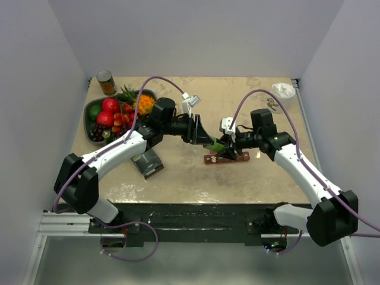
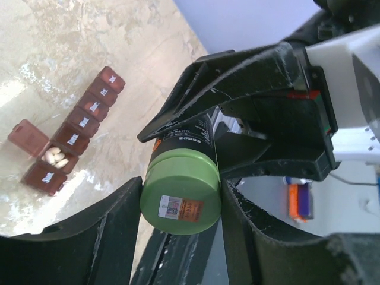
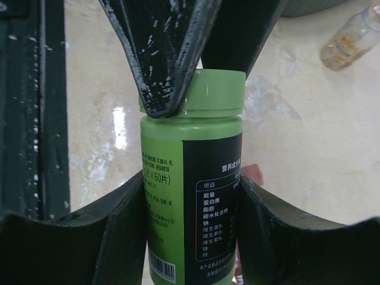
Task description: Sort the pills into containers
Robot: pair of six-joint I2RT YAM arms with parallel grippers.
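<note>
Left fingers [image 2: 113, 237]: clenched on the green cap [image 2: 181, 196], one on each side of its rim.
Right fingers [image 3: 119, 231]: grasping the green pill bottle [image 3: 178, 178] around its labelled body, below the cap.
Bottle position: held in the air between the two arms, lying tilted rather than upright, above the desk [image 1: 190, 178] and high over the pill organizer [image 1: 237, 158].
Containers: the dark red-brown pill organizer [image 2: 74, 133] lies flat on the desk. One compartment [image 2: 56, 157] has its flip lid [image 2: 27, 138] thrown back and holds white pills. The other lids look closed.
Risk, slip: the cap is smooth and round, so on a twist the left fingers may skid around it instead of turning it.
Risk, co-rotation: if the right-hand hold is too light, the whole bottle would spin with the cap and nothing would loosen.
Risk, spill: with the bottle tilted, a cap that comes off abruptly could let pills pour onto the desk, missing the compartments.
Risk, knock: the bottle hangs well above the organizer, so a drop could nudge it or shut the flip lid.
</note>
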